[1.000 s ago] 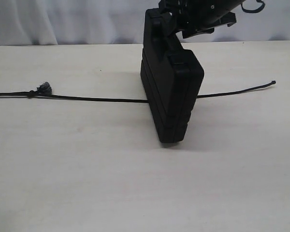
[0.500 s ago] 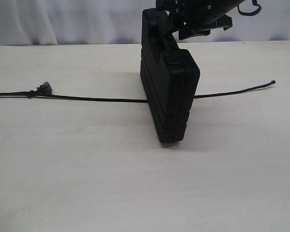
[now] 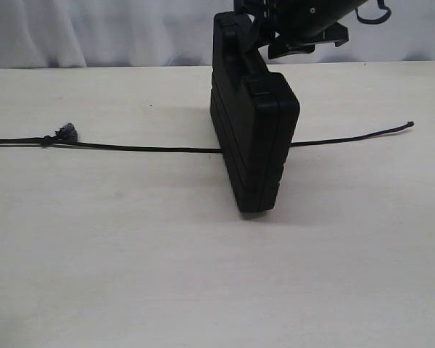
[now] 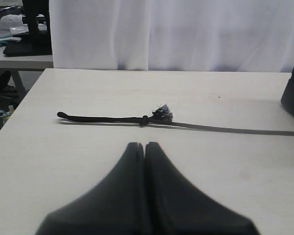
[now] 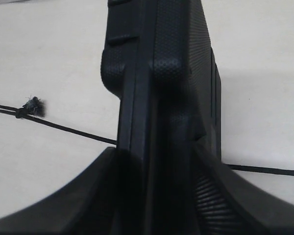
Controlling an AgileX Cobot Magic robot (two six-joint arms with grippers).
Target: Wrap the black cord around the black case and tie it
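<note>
The black case (image 3: 254, 138) is rendered in matte black throughout, and a fine pebbled grain is shown on its shell. The black cord (image 3: 145, 148) is black, with a greyish fuzzy tuft at its knot (image 4: 161, 113). The surface (image 3: 130, 275) is coloured pale cream, faintly streaked. The curtain (image 3: 94, 32) is white with soft grey folds. The left tool (image 4: 144, 147) is plain black.

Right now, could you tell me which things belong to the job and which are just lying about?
Job: cord; case; right end effector part open around the case's handle.
Lying about: white cap on the far desk; curtain.
</note>
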